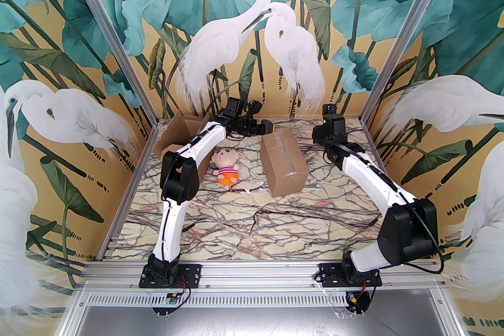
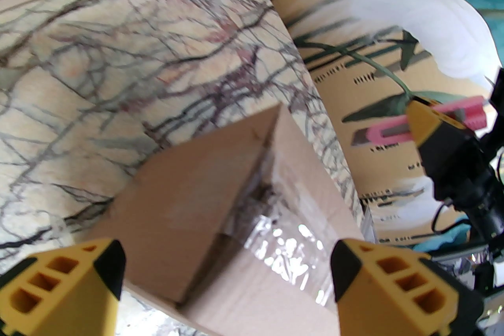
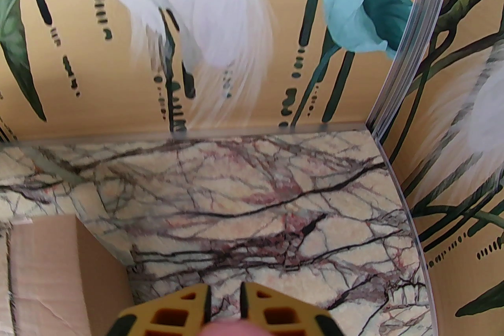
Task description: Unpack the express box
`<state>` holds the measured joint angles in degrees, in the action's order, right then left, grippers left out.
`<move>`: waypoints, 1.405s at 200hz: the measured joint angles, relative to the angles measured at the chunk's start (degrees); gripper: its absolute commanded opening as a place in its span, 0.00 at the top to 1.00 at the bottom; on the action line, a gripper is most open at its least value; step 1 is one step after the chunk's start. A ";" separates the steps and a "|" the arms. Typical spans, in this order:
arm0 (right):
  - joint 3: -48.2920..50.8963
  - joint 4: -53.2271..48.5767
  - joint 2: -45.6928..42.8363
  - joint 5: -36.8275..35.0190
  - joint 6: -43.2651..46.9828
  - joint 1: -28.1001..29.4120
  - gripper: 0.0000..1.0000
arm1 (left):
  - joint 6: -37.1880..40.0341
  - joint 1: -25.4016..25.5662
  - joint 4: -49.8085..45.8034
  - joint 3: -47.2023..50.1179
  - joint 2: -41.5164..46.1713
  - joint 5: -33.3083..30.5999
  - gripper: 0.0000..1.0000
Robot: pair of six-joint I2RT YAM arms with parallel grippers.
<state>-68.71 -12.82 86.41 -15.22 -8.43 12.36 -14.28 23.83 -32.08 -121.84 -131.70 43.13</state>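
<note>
Marble tabletop [image 1: 275, 224], express box [image 1: 282, 163], right end effector [image 3: 224, 295] gripping knife [image 2: 380, 134]

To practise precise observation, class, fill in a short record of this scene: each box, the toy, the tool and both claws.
sealed box: taped cardboard box, centre, flaps shut
opened box: open cardboard box, far left
toy: plush doll, lying between the two boxes
left claw: open, over the taped box's far end
right claw: shut on the tool
tool: pink utility knife, held off the surface
</note>
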 measured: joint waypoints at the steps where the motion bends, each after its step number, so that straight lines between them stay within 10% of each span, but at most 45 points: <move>1: 0.00 0.00 -0.04 0.02 0.07 0.00 1.00 | 0.07 0.02 0.00 0.02 0.00 0.07 0.09; 134: 2.60 1.84 -10.03 11.93 2.25 0.15 1.00 | 8.66 4.96 -4.59 1.53 -1.31 3.52 0.25; 281: 4.55 24.02 2.64 34.56 -0.74 3.08 1.00 | 7.50 4.68 -1.44 4.92 -0.28 3.78 0.32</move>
<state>-64.16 11.20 89.06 19.33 -9.17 15.44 -6.79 28.51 -33.52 -116.92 -131.98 46.92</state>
